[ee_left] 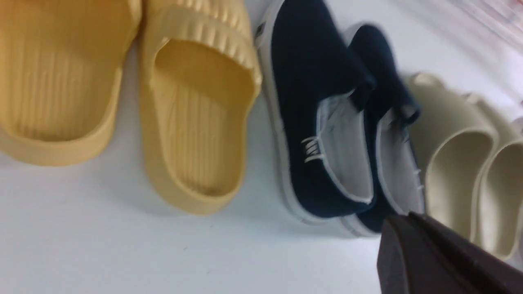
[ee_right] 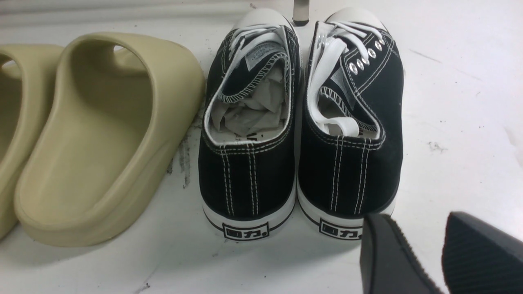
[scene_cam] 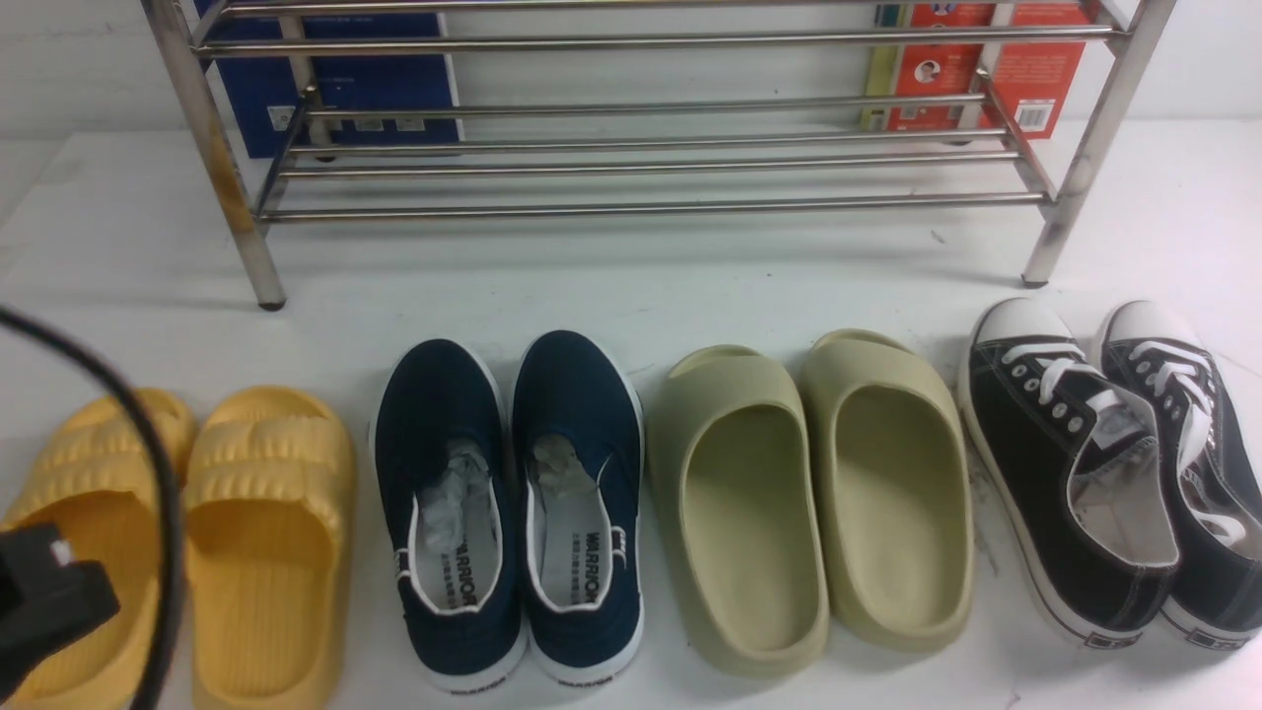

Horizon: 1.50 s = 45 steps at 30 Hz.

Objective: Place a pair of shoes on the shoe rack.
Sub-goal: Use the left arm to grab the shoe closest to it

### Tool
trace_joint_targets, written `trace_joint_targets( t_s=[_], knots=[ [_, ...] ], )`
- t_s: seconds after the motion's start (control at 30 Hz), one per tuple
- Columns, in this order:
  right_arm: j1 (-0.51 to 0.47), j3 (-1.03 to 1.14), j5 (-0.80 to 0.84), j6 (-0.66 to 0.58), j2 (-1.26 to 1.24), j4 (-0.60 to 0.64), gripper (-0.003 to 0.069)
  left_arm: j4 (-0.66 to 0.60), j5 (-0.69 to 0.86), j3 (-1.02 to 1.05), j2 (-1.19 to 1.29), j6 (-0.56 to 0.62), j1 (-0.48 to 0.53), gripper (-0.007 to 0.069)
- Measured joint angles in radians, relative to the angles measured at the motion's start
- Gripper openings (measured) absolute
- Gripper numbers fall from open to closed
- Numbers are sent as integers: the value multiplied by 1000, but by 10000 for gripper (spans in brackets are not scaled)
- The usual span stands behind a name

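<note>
Navy slip-on sneakers (scene_cam: pixel 577 394): the pair is placed side by side on the white tabletop (scene_cam: pixel 631 281), in front of the shoe rack (scene_cam: pixel 651 210) and off it; toes are pointed toward the rack.
Insole marking: "WARRIOR" is printed on both white insoles; the smaller line beside it cannot be read.
Shoe filling: crumpled paper (scene_cam: pixel 455 498) is seated inside the slip-ons.
Shoe rack: steel tubes are carried on upright legs; no footwear is seen on the visible lower shelf.
Left end effector (ee_left: pixel 416 222): fingers are pressed together, with nothing pinched; it is positioned near the slip-ons.
Right end effector (ee_right: pixel 419 216): fingers are spread, with nothing held, near the heels of the black lace-up sneakers (ee_right: pixel 249 179).
Heel label: "回力" and a dot are shown on the lace-up soles.
Adjacent footwear: yellow slides (scene_cam: pixel 266 552) are placed on the left of the slip-ons, olive-green slides (scene_cam: pixel 892 493) on the right, with the lace-ups beyond.
Blue box (scene_cam: pixel 345 89): small codes are printed on it, too small to read.
Red box (scene_cam: pixel 1035 74): a barcode is printed on it, behind the rack.
</note>
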Motion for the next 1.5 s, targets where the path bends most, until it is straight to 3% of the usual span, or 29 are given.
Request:
trace_joint_targets(
  t_s=[0.07, 0.2, 0.3, 0.5, 0.63, 0.77, 0.83, 0.87, 0.93, 1.03, 1.23, 1.4, 1.5],
  knots=[
    [0, 0, 0, 0, 0, 0, 246, 10, 27, -38, 83, 40, -12, -13],
    [0, 0, 0, 0, 0, 0, 246, 49, -31, -87, 318, 83, -132, -13],
    [0, 0, 0, 0, 0, 0, 246, 88, -73, -108, 464, 10, -247, -13],
    [0, 0, 0, 0, 0, 0, 246, 220, -107, -177, 661, -260, -481, -13],
    [0, 0, 0, 0, 0, 0, 246, 288, -118, -226, 732, -315, -509, 5],
    [0, 0, 0, 0, 0, 0, 246, 341, -126, -271, 810, -351, -511, 124],
    [0, 0, 0, 0, 0, 0, 246, 358, -131, -281, 864, -380, -511, 237],
    [0, 0, 0, 0, 0, 0, 246, 358, -131, -281, 868, -383, -511, 245],
    [0, 0, 0, 0, 0, 0, 246, 367, -130, -283, 917, -407, -511, 332],
    [0, 0, 0, 0, 0, 0, 246, 384, -130, -284, 971, -421, -511, 372],
    [0, 0, 0, 0, 0, 0, 246, 423, -131, -295, 1042, -468, -517, 327],
    [0, 0, 0, 0, 0, 0, 246, 439, -115, -296, 1047, -494, -517, 192],
    [0, 0, 0, 0, 0, 0, 246, 440, -106, -295, 1013, -495, -517, 162]
  ],
)
